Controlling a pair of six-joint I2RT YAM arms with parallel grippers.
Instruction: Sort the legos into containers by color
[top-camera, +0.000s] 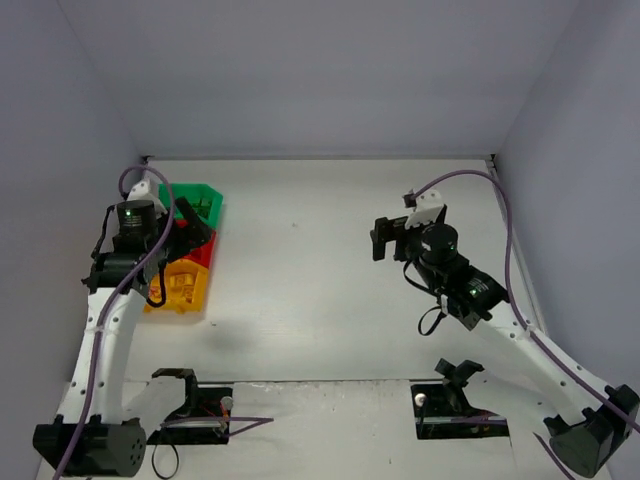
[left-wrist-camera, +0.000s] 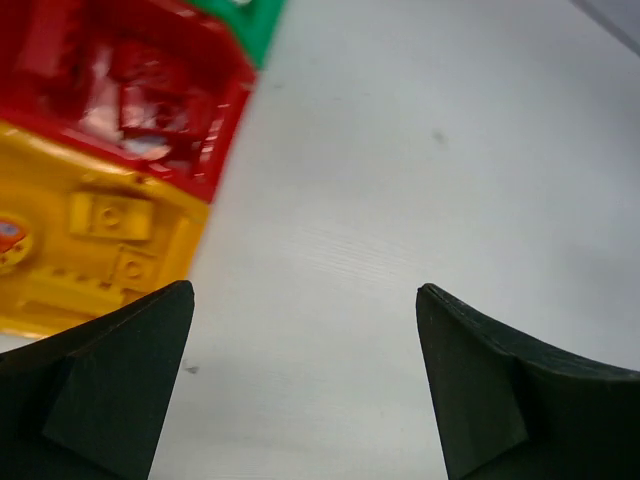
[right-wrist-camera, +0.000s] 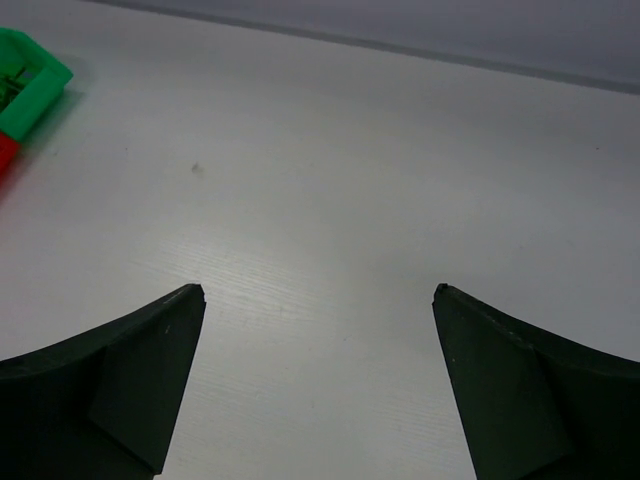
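Observation:
Three bins stand in a row at the table's left: green bin (top-camera: 205, 192) at the back, red bin (top-camera: 205, 252) in the middle, yellow-orange bin (top-camera: 182, 290) nearest. In the left wrist view the red bin (left-wrist-camera: 215, 110) holds red bricks (left-wrist-camera: 140, 90) and the yellow bin (left-wrist-camera: 60, 180) holds yellow bricks (left-wrist-camera: 110, 215); only a corner of the green bin (left-wrist-camera: 250, 25) shows. My left gripper (left-wrist-camera: 305, 300) is open and empty, above the table just right of the bins (top-camera: 195, 238). My right gripper (right-wrist-camera: 320, 295) is open and empty over bare table at mid-right (top-camera: 385, 240).
The right wrist view shows the green bin's corner (right-wrist-camera: 30, 75) far to the left. White walls close in the table on the left, back and right. Two arm mounts (top-camera: 190, 400) (top-camera: 455, 395) sit at the near edge.

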